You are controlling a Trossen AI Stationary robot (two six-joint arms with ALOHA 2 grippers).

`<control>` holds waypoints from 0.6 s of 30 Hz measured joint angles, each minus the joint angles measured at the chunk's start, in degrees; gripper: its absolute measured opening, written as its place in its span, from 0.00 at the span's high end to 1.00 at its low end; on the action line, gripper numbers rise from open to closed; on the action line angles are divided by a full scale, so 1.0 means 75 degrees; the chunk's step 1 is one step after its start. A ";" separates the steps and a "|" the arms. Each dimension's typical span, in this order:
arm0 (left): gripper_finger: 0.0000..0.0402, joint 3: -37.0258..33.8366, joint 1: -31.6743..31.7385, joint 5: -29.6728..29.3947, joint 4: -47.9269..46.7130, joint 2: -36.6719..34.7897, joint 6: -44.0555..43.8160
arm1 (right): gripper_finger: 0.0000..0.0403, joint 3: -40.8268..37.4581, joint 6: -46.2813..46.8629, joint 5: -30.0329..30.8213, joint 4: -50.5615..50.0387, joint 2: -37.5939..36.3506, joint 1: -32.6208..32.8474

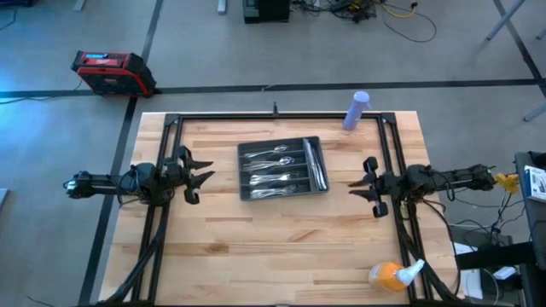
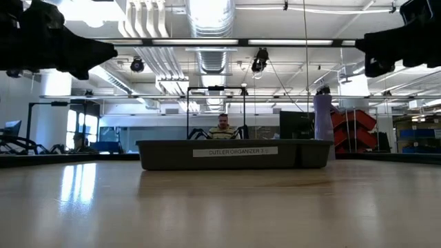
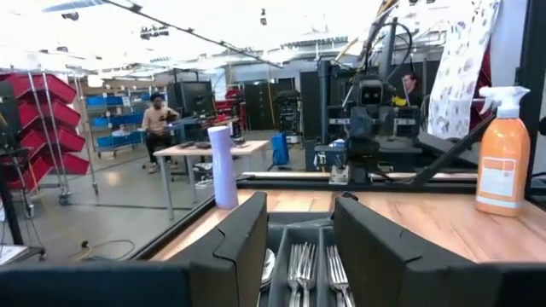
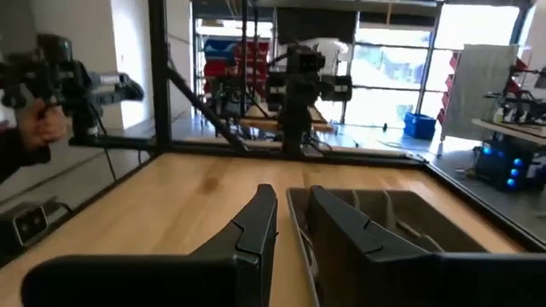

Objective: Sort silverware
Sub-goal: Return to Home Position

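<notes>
The silverware lies in the dark grey tray (image 1: 247, 193) at the table's middle: spoons (image 1: 269, 157) and forks (image 1: 273, 181) in the crosswise compartments, knives (image 1: 315, 166) in the long right one. My left gripper (image 1: 203, 171) hovers open, left of the tray and pointing at it; its wrist view shows forks (image 3: 311, 271) between its fingers (image 3: 243, 243). My right gripper (image 1: 363, 185) hovers open, right of the tray and facing it, with the tray's wall (image 4: 409, 213) ahead in its wrist view. Both hang above the table in the low view, and neither touches anything.
A lavender bottle (image 1: 356, 111) stands at the far edge, right of centre. An orange spray bottle (image 1: 392, 275) stands near the front right corner. Black frame rails (image 1: 171, 128) border the table's left, far and right sides. Bare wood lies in front of the tray. People show beyond the table.
</notes>
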 joint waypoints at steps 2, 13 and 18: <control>0.69 0.0001 0.0003 -0.0004 0.0013 0.0002 -0.0048 | 0.87 0.0003 0.0126 0.0089 0.0023 -0.0006 0.0002; 0.68 0.0001 -0.0003 0.0156 -0.0668 0.0040 -0.0021 | 0.82 0.0003 0.0466 0.0176 0.0003 0.0154 0.0002; 0.67 0.0001 -0.0003 0.0072 -0.0737 0.0228 -0.0046 | 0.80 0.0003 0.0466 0.0175 0.0008 0.0154 0.0002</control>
